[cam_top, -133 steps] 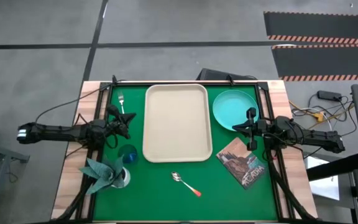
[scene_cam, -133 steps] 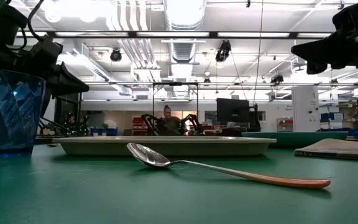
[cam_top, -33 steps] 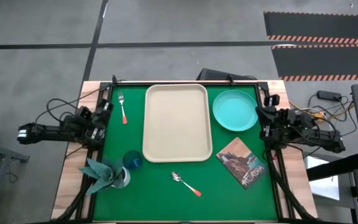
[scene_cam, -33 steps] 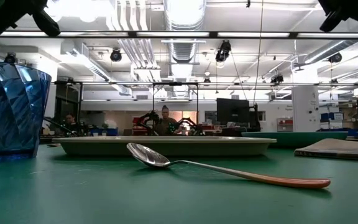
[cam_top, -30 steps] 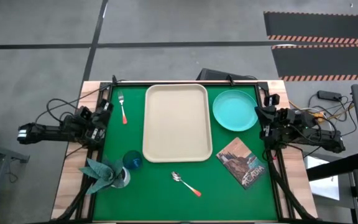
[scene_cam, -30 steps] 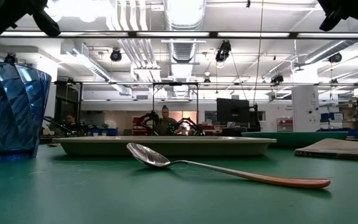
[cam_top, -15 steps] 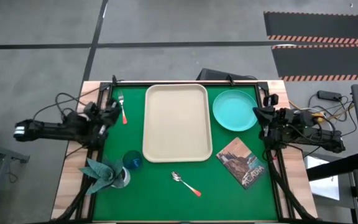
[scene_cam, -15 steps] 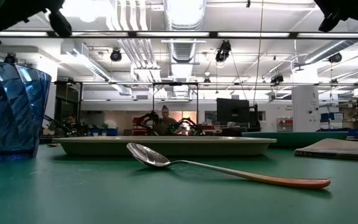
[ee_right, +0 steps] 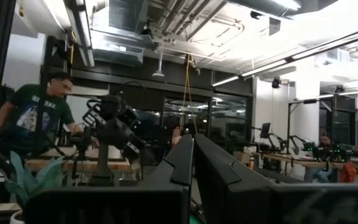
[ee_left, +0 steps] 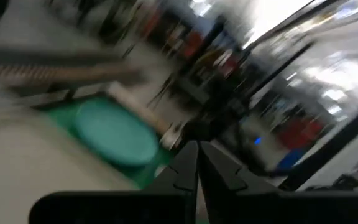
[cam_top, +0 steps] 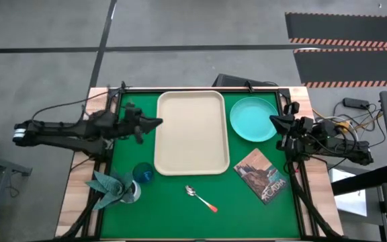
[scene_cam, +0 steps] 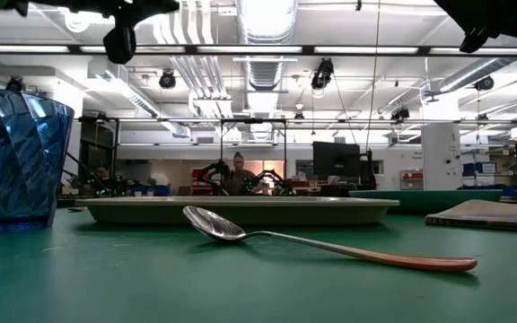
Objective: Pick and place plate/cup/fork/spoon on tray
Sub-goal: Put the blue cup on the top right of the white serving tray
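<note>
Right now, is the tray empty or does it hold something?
Empty. From above, the tray shows only bare beige inside its rim; the plate, cup and spoon lie outside it.

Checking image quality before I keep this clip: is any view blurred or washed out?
Left wrist view: heavy motion blur, plate smeared, bright glare upper right. Right wrist view: sharp. Low view: spoon crisp, ceiling lights blown out. High view: evenly lit, tray clear.
</note>
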